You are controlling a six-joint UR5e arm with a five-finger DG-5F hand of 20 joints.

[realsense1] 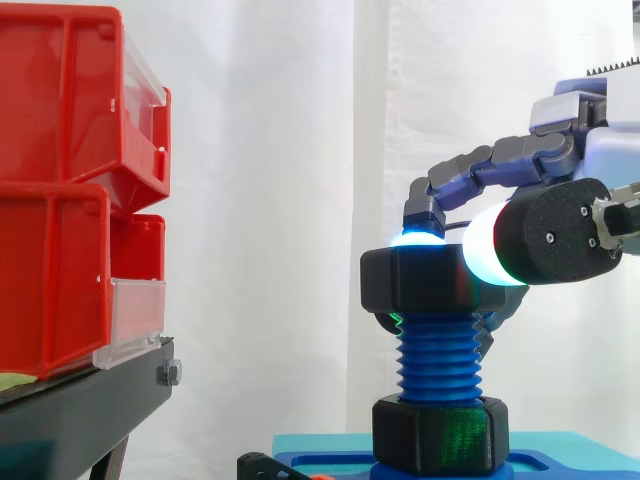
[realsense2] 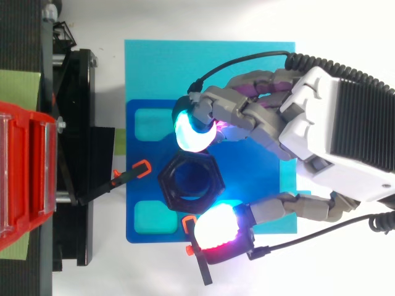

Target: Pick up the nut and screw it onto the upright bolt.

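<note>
Gripping nut [realsense1: 418, 282] at top of upright bolt [realsense1: 440, 362] with curled fingertips [realsense2: 195, 131] of hand [realsense2: 333, 123], above blue base [realsense2: 250, 179].

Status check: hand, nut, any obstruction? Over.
Hand pinching nut between pads. Nut on top of upright blue bolt. Red bins apart, nothing in the way.

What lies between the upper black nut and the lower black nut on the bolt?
In the side view, bare blue threads of the bolt lie between the upper nut and the lower nut.
</note>
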